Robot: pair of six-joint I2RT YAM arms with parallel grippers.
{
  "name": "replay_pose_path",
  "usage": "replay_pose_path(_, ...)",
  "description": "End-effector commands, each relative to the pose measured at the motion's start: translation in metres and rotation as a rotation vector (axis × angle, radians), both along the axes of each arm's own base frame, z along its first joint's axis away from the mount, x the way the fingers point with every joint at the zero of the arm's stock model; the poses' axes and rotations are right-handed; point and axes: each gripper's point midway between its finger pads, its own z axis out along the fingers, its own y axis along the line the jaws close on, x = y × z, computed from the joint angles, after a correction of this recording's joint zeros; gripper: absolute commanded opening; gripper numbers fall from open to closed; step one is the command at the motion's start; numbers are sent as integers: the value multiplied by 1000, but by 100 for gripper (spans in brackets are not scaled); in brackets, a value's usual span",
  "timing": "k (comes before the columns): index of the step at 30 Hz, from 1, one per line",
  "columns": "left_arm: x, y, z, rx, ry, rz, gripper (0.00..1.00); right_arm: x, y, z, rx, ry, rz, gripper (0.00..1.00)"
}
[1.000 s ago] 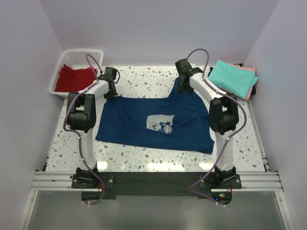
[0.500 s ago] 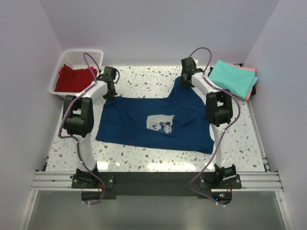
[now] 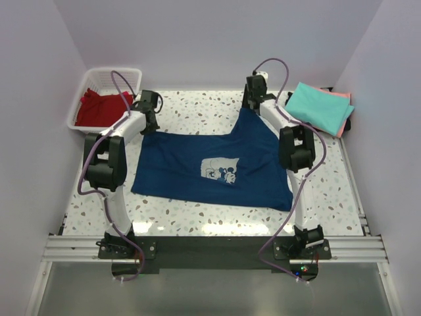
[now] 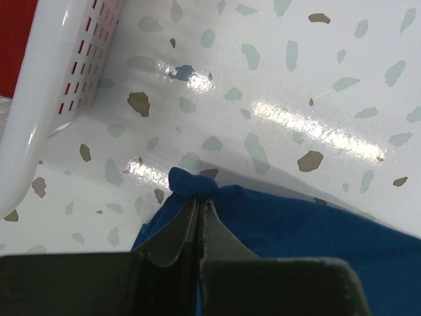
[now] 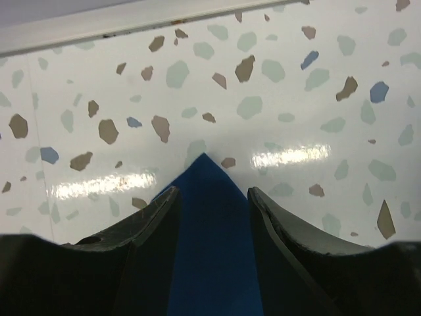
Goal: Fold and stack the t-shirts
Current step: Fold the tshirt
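A: Count of tees?
B: Four. One navy tee (image 3: 191, 164), one red tee (image 3: 99, 108), one teal tee (image 3: 319, 106), one pink tee (image 3: 343, 97). Two arms, one basket (image 3: 112, 70).
A: Where's each?
B: Navy is spread flat mid-table, with a pale square print (image 3: 220, 171) facing up. Red is bunched in the basket at the far left corner. Teal is folded at far right, on top of the pink one (only a pink edge shows).
A: Left gripper (image 4: 200, 205)?
B: Jaws pressed together, pinching a small bunched fold at the navy tee's far left corner, close to the basket wall.
A: Right gripper (image 5: 212, 197)?
B: Jaws apart, medium gap. The navy tee's far right corner runs to a point between the fingers (image 5: 148, 224). Cloth looks flat on the table (image 3: 197, 108); it isn't squeezed.
A: Anything in the way?
B: Both arms reach over the navy tee's side edges and hide bits of them in the top view.
A: Surfaces?
B: Table is glossy white speckled terrazzo. Basket is white slotted plastic, rectangular. Tees are soft matte cloth, and the fingers are dark.
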Motion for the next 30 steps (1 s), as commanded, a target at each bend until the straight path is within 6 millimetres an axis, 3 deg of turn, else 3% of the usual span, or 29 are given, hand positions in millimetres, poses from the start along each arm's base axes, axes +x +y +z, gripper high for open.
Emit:
replay_pose_path(1,7,-1,18,-3,-52,17,0,24,3,11,1,-68,-8,50)
replay_pose_path(4,7,-2,18,-6,-47,14,0,27,2,-3,16,-52,-10,50)
replay_pose_path(14,8,-2,20,-6,-44,12,0,27,-9,-21,37,9,-33,47)
replay_pose_path(17,11,-2,22,-3,-49,15,0,24,-15,-20,27,14,-50,16)
replay_pose_path(18,13,-2,24,-3,-53,15,0,24,-14,-17,27,11,-50,3)
replay_pose_path(19,14,-2,24,-3,-54,17,0,23,-15,-15,28,8,-54,0)
replay_pose_path(24,19,-2,28,-1,-65,19,0,22,-19,3,15,-17,-67,0)
replay_pose_path(30,22,3,38,17,-89,41,0,22,-24,42,8,-83,-74,0)
